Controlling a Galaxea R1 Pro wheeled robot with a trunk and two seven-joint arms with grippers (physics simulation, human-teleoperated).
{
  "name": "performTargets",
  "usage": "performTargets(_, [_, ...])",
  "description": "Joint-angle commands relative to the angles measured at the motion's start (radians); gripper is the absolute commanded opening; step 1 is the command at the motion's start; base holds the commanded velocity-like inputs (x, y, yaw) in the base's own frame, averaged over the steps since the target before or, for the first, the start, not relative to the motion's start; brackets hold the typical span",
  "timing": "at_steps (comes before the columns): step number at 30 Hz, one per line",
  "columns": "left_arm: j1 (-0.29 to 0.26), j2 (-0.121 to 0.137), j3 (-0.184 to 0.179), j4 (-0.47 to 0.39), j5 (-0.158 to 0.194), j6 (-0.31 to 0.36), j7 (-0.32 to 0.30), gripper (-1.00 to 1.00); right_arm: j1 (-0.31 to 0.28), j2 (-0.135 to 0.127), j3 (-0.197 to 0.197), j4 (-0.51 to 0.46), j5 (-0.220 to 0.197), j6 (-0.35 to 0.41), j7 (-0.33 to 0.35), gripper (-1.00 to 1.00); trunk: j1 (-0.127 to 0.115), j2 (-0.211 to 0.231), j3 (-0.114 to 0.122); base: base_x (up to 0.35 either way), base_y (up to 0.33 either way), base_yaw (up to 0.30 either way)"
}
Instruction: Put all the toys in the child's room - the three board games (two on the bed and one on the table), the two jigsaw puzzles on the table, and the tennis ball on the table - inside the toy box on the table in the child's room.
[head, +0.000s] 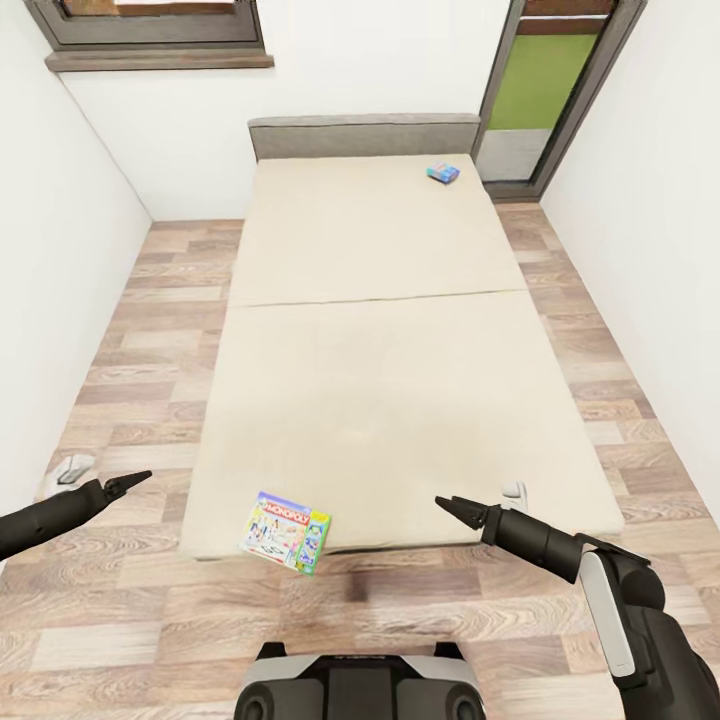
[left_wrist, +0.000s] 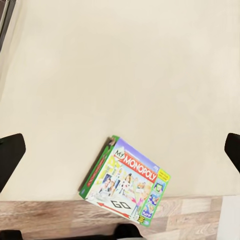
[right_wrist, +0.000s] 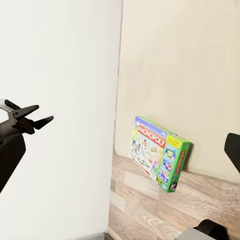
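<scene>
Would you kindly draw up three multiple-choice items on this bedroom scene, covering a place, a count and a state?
1. Where does the green-edged Monopoly game box lie?
A. at the cream mattress's foot edge, overhanging the wood plank floor
B. by the grey headboard
C. flat on the floor

2. How many game boxes are on the mattress?
A. one
B. two
C. three

3. What is the right tool doing?
A. gripping the Monopoly box
B. hanging free, gripping nothing
C. pressing on the small blue box

Answers: 1 A, its corner juts past the mattress edge; 2 B, the Monopoly box plus the small blue box near the headboard; 3 B, it hangs apart from both boxes.
</scene>
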Motion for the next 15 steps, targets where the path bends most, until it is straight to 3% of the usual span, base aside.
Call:
performTargets(1, [-0.001,0.000,0.001,0.000,0.000,0.009,-0.004,1.00,0.000,-0.001,-0.001,-0.001,-0.003,0.005,0.002,1.00,0.000,-0.001,0.001,0.000,0.000,0.000])
performTargets(15, [-0.001,0.000,-0.001,0.000,-0.001,0.010,-0.004,1.00,0.000,0.004,0.000,-0.003,0.000,0.005,0.001,1.00,0.000,-0.001,0.022,0.000,0.000,0.000])
